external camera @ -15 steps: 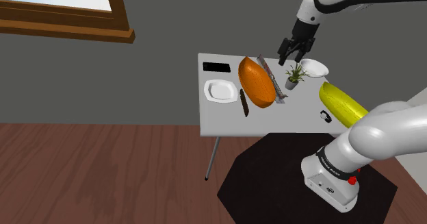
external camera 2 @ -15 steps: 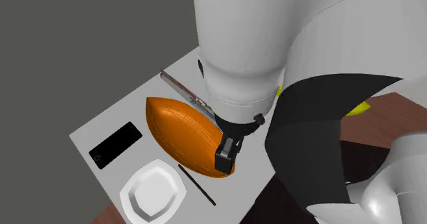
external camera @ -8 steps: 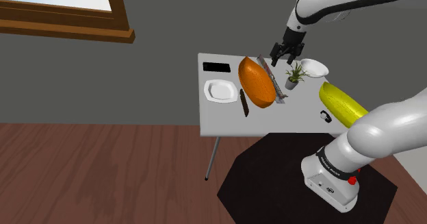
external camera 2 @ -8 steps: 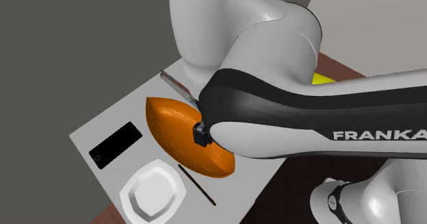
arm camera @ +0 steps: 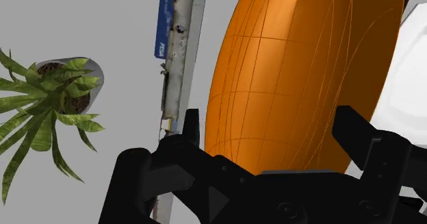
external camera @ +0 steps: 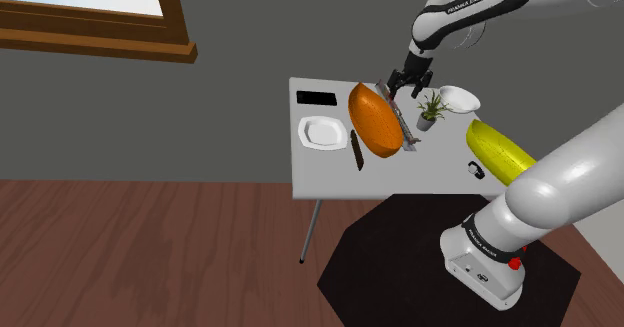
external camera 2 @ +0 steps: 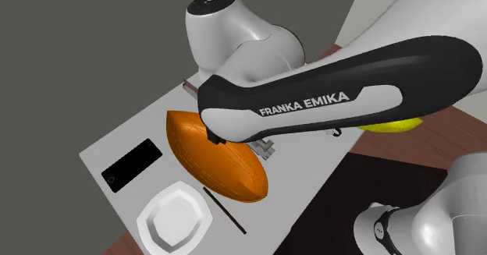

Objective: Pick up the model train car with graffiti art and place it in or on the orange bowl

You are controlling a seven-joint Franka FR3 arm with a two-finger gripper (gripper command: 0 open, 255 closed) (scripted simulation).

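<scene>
Gripper (arm camera: 270, 122) spread wide, empty, poised over orange bowl (arm camera: 301, 72). Train car (arm camera: 176, 65) alongside bowl (contact unclear), outside one finger. Likely must shift to straddle car.

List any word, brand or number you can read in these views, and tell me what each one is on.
"FRANKA EMIKA": white capitals on the black forearm cover of the arm.
Small white marking on the blue patch of the train car: too small to read.
Orange bowl: no writing on it.
</scene>
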